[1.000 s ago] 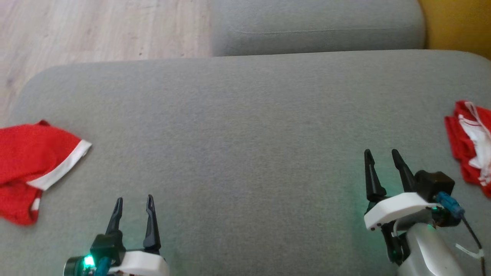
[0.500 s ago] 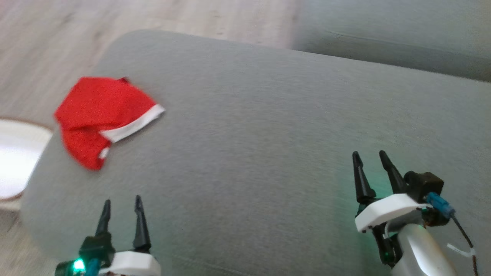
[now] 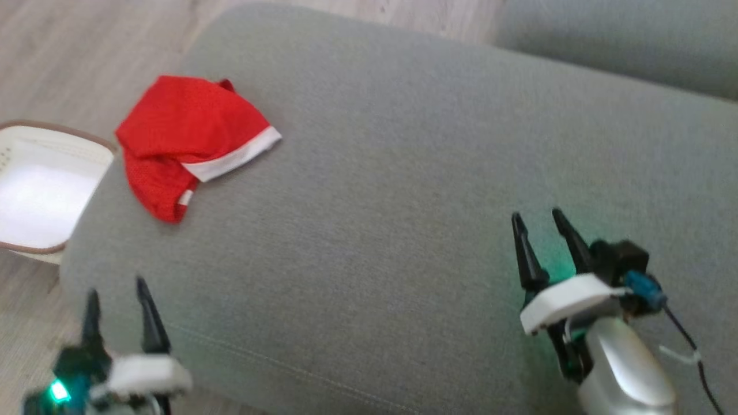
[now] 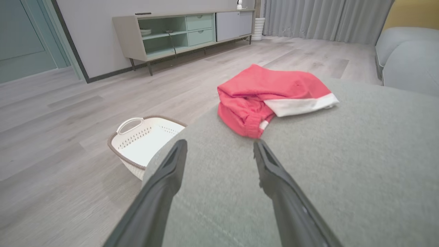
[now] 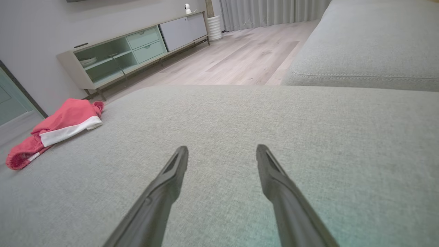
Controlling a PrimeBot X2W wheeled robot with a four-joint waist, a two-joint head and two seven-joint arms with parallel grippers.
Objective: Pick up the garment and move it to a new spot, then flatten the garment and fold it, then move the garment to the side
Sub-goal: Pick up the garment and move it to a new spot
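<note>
Same build both sides: left gripper [image 3: 115, 288] and right gripper [image 3: 536, 214] each had two long black fingers [image 3: 151, 323] tapering to points, on a white plastic bracket [image 3: 568, 294]. Right forearm [image 3: 625, 369] was glossy silver-grey. Black camera block [image 3: 617, 256] sat at the right wrist, with a blue connector [image 3: 643, 288] beside it and a thin black cable [image 3: 686, 346] carrying a white tag [image 3: 680, 354]. Green LED [image 3: 57, 391] was lit at the left wrist.

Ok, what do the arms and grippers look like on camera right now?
The left gripper and right gripper each have two long, black, tapered fingers on a white bracket. The right forearm is silver, with a blue connector and thin black cable at the wrist. A green light glows at the left wrist.
</note>
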